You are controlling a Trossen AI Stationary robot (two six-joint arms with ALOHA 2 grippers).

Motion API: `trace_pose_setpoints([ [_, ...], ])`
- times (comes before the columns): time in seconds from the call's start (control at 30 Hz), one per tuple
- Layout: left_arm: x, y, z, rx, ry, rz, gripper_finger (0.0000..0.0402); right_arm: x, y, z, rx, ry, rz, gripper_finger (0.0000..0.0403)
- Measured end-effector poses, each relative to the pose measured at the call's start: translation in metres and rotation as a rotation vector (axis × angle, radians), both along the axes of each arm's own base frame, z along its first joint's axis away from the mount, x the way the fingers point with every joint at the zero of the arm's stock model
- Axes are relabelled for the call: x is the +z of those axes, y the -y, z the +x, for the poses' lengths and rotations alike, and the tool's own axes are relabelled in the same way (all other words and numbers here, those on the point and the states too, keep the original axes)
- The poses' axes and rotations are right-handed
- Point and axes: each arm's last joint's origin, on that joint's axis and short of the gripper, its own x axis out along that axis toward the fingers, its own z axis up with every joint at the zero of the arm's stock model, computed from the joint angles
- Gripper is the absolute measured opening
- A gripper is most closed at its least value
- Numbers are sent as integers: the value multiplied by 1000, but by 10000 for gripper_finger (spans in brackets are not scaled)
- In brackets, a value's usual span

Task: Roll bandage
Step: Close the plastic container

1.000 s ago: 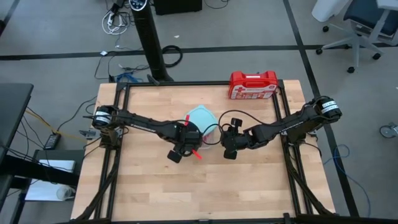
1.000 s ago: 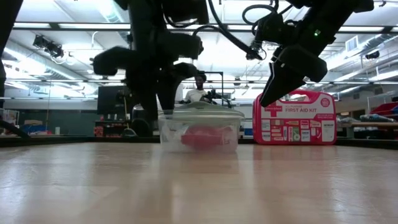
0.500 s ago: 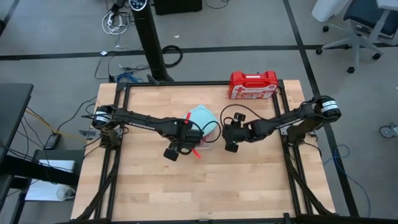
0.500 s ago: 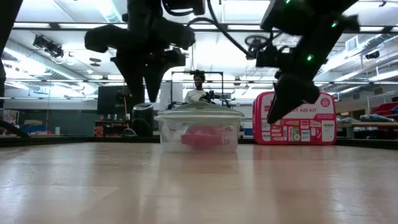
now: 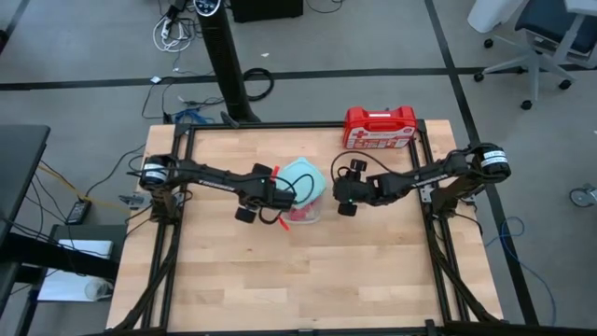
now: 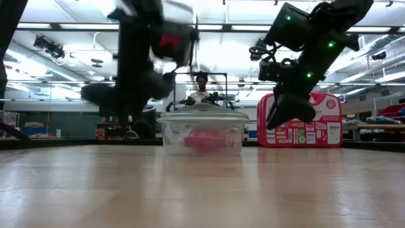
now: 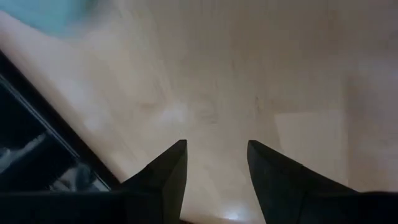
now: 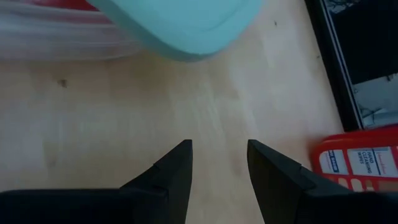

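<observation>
Bandage in the lidded container, both arms beside it above the counter

The left gripper [image 5: 245, 215] hangs left of the clear container [image 6: 202, 134], jaws apart and empty. The red bandage [image 6: 204, 139] lies bunched inside, under the pale blue lid [image 5: 300, 176]. The right gripper [image 5: 343, 207] hovers just right, jaws parted, empty; the first-aid case [image 5: 379, 127] stands behind.

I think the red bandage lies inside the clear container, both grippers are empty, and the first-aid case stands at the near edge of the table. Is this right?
Not quite. The first-aid case stands at the far edge of the table, as the high view shows. The rest holds: the bandage lies inside the clear container, and the left gripper and right gripper are both empty.
</observation>
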Motion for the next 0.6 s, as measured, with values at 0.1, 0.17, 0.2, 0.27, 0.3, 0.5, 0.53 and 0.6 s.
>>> trace_pose_setpoints([
  [0.1, -19, -9, -10, 24, -11, 3, 172, -1, -2, 0, 9, -1, 3, 150],
  [0.17, -28, -11, -17, 35, -7, 2, 172, -1, -4, 0, 14, 3, 2, 150],
  [0.2, -31, -12, -21, 36, -1, 0, 172, -1, -4, 0, 17, 4, 2, 150],
  [0.27, -30, -11, -23, 35, 66, -4, 168, 0, -5, 0, 19, 11, 3, 150],
  [0.3, -27, -10, -24, 31, 101, -4, 165, 0, -5, 1, 19, 14, 4, 150],
  [0.5, 9, -5, -29, 15, 365, -42, 145, 0, -5, 1, 18, 24, 4, 150],
  [0.53, 15, -5, -31, 13, 420, -67, 142, 0, -5, 1, 19, 24, 4, 150],
  [0.6, 25, -4, -38, 8, 526, -111, 139, 0, -6, 1, 23, 24, 5, 150],
])
